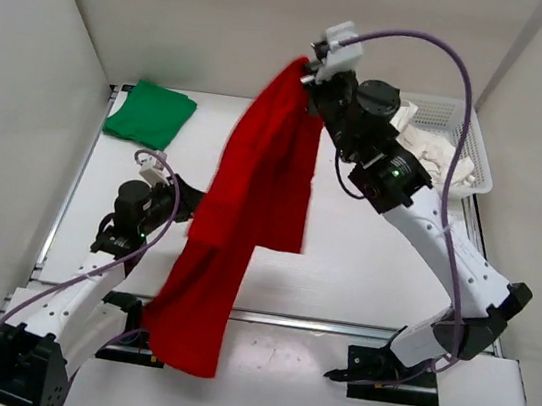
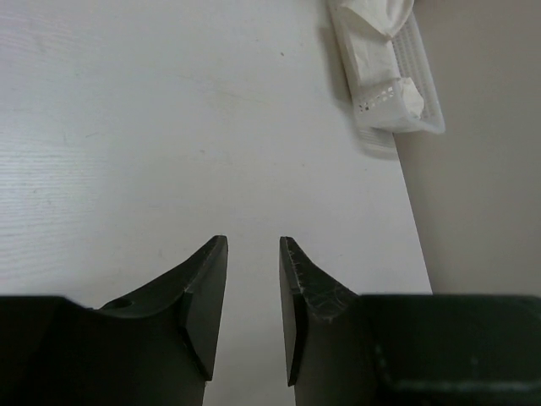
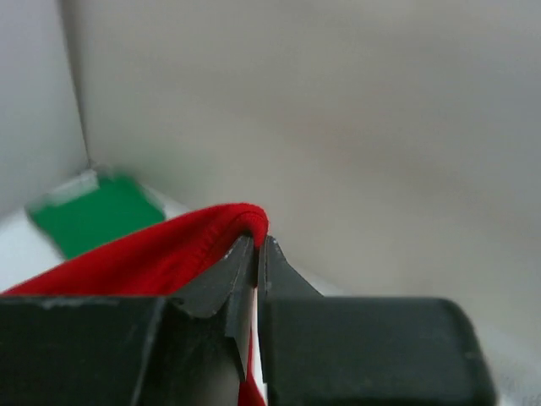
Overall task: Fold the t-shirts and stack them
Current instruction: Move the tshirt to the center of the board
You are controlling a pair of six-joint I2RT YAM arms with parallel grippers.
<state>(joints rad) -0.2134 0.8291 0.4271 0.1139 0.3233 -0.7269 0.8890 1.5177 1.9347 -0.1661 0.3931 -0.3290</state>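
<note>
My right gripper (image 1: 307,75) is raised high over the back of the table and is shut on an edge of the red t-shirt (image 1: 253,190). The shirt hangs from it in a long drape down to the near edge. In the right wrist view the red cloth (image 3: 152,258) is pinched at the closed tips of the gripper (image 3: 256,243). The green t-shirt (image 1: 150,112) lies folded at the back left and also shows in the right wrist view (image 3: 93,216). The white t-shirt (image 1: 430,150) lies crumpled in the basket. My left gripper (image 1: 186,197) is open and empty, low beside the hanging red shirt; under its tips (image 2: 254,245) is bare table.
A white plastic mesh basket (image 1: 480,164) stands at the back right; it also shows in the left wrist view (image 2: 423,101) with the white cloth (image 2: 372,51) in it. White walls close in the table on the left, back and right.
</note>
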